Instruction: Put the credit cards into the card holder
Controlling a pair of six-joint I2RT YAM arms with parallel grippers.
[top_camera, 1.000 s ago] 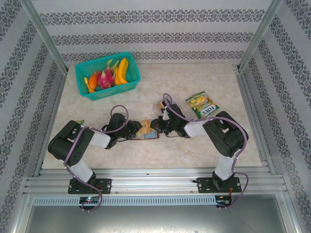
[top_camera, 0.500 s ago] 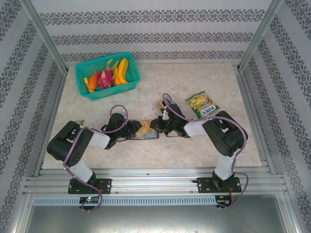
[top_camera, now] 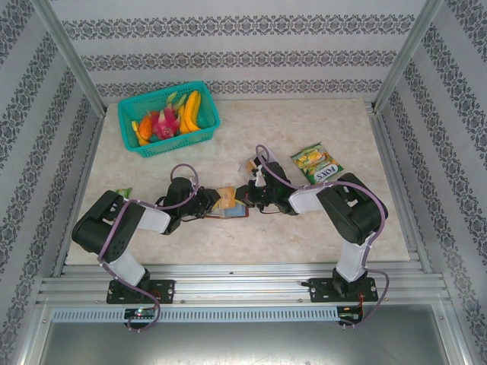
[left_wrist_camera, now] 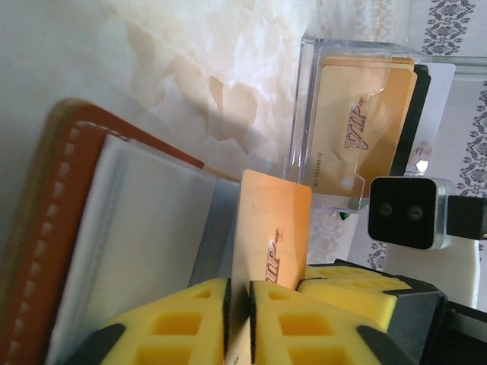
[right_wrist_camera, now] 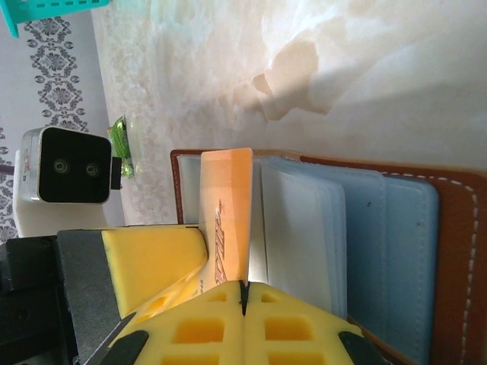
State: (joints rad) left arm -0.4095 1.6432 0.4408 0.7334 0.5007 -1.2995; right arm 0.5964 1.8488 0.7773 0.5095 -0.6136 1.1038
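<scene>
Orange card (left_wrist_camera: pixel 274 228) stands on edge, between the left pincer's closing fingers and aimed at the open brown holder (left_wrist_camera: pixel 114 243) mid-table (top_camera: pixel 251 122), likely seeking a slot. The right pincer (right_wrist_camera: pixel 243 308), fingers pressed together, sits at the holder's edge, seemingly steadying it.

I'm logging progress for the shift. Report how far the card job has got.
Done: the card holder lies open, sleeves exposed. In hand: the left gripper is closing on an orange card over the holder, apparently not yet slotted in; the right gripper is shut beside the sleeves. Left: seat that card, then the cards standing in the clear box.
</scene>
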